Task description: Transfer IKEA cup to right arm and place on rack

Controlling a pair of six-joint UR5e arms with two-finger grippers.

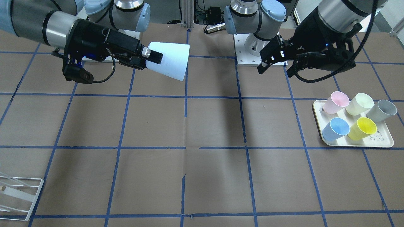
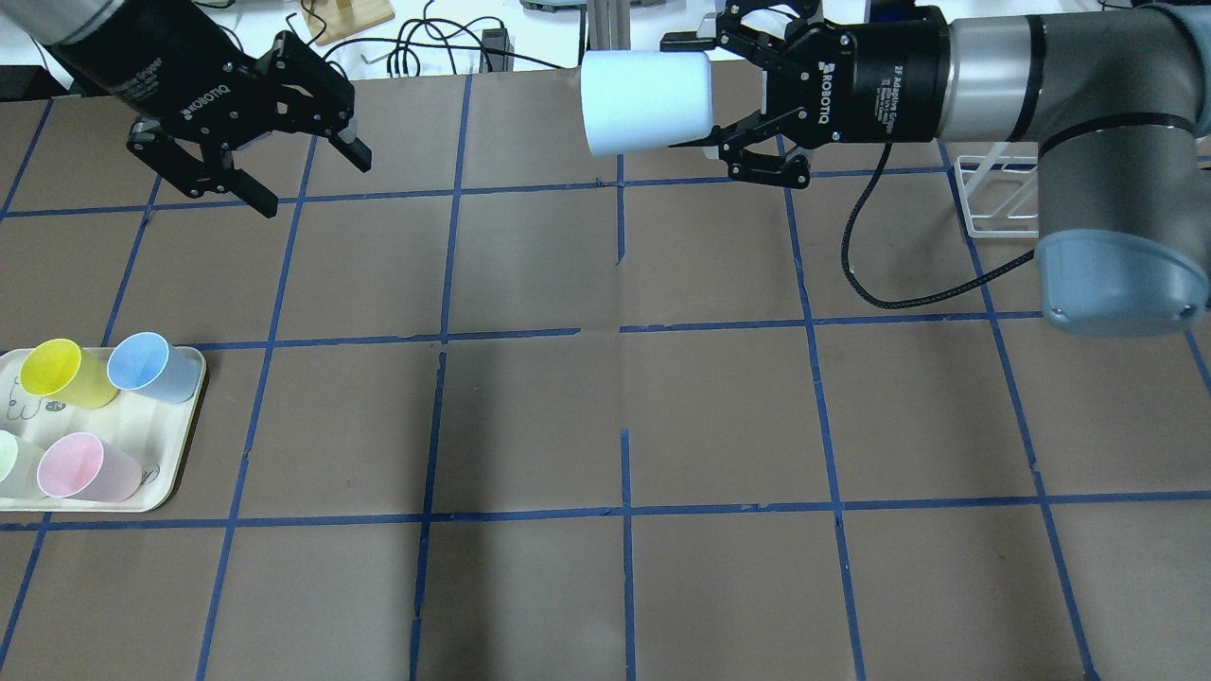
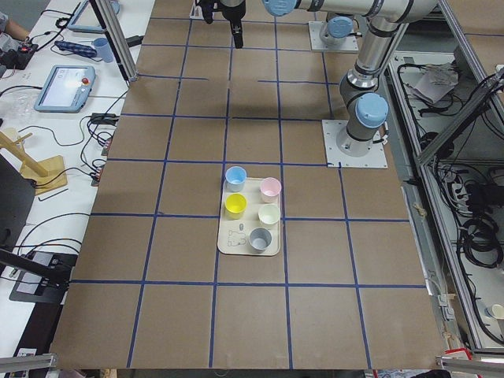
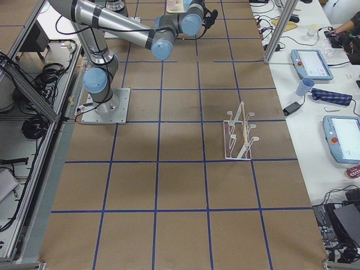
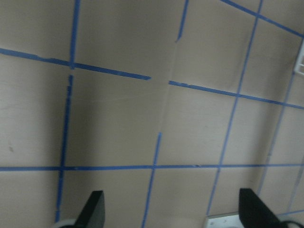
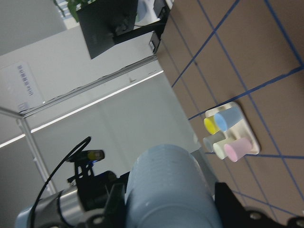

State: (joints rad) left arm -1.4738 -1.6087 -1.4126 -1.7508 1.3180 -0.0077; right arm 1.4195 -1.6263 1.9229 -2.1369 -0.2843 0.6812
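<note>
The IKEA cup [image 1: 169,60], very pale icy blue, is held on its side well above the table in my right gripper [image 1: 154,58], which is shut on its narrow base end. The overhead view shows the cup [image 2: 643,102] between the right gripper's [image 2: 695,95] fingers, its mouth pointing toward the left arm. It fills the foreground of the right wrist view [image 6: 171,190]. My left gripper [image 2: 307,180] is open and empty, apart from the cup across a wide gap; it also shows in the front view [image 1: 263,64]. The white wire rack [image 1: 19,195] stands near the table's far right edge [image 2: 993,194].
A cream tray [image 1: 356,145] on my left side holds pink, pale yellow, grey, sky-blue and bright yellow cups; it also shows in the overhead view [image 2: 180,463]. The brown table carries a blue tape grid. The left wrist view shows only bare table between the open fingertips [image 5: 92,211].
</note>
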